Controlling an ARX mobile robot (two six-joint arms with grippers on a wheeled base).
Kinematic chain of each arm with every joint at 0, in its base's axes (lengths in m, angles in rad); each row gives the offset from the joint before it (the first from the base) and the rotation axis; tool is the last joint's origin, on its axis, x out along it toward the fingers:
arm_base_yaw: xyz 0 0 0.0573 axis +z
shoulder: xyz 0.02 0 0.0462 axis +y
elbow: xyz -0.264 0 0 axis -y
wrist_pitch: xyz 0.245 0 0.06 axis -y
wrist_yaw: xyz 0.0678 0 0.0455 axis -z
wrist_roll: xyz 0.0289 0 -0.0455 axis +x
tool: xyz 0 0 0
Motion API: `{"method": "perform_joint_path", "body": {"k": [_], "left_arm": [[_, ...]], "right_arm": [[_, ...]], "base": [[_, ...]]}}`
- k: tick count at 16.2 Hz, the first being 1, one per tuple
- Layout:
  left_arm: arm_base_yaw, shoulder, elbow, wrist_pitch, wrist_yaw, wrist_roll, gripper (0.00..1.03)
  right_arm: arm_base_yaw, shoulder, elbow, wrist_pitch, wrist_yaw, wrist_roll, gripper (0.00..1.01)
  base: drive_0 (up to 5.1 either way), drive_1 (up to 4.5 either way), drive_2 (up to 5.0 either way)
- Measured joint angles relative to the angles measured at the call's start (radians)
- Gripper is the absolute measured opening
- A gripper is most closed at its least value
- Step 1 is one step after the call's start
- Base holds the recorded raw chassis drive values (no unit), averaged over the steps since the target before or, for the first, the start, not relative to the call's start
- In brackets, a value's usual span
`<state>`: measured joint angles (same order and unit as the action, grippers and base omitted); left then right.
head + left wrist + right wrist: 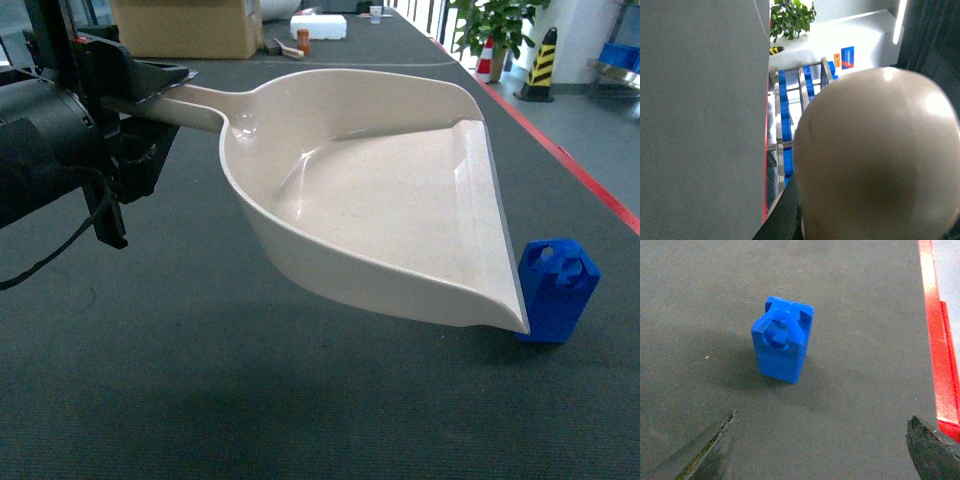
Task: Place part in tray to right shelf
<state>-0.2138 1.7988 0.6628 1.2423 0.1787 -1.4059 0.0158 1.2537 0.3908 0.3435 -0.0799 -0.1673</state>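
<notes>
The part (pixel 557 290) stands upright on the dark grey mat (pixel 300 400), just beside the front lip corner of the tray (pixel 380 200), which hangs above the mat. My left gripper (pixel 140 95) is clamped on the tray's handle. My right gripper (pixel 822 450) hovers off to the side of the part with its fingers spread wide and nothing between them. Past the tray's underside, my left wrist camera shows the right shelf (pixel 785 130) with blue crates (pixel 786 125).
</notes>
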Motion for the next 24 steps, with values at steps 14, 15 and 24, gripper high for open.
{"method": "perform_joint_path", "body": {"k": [14, 15, 24], "left_arm": [[0.000, 0.000, 0.000, -0.002, 0.001, 0.000, 0.18], [0.000, 0.000, 0.000, 0.000, -0.001, 0.000, 0.18], [0.000, 0.000, 0.000, -0.001, 0.000, 0.000, 0.18]], "right_arm": [[0.169, 0.505, 0.359, 0.087, 0.145, 0.020, 0.98], [0.172, 0.546, 0.375, 0.090, 0.180, 0.021, 0.98], [0.140, 0.284, 0.251, 0.046, 0.206, 0.109, 0.48]], "base": [[0.0, 0.00, 0.0], [0.0, 0.00, 0.0], [0.0, 0.00, 0.0]]}}
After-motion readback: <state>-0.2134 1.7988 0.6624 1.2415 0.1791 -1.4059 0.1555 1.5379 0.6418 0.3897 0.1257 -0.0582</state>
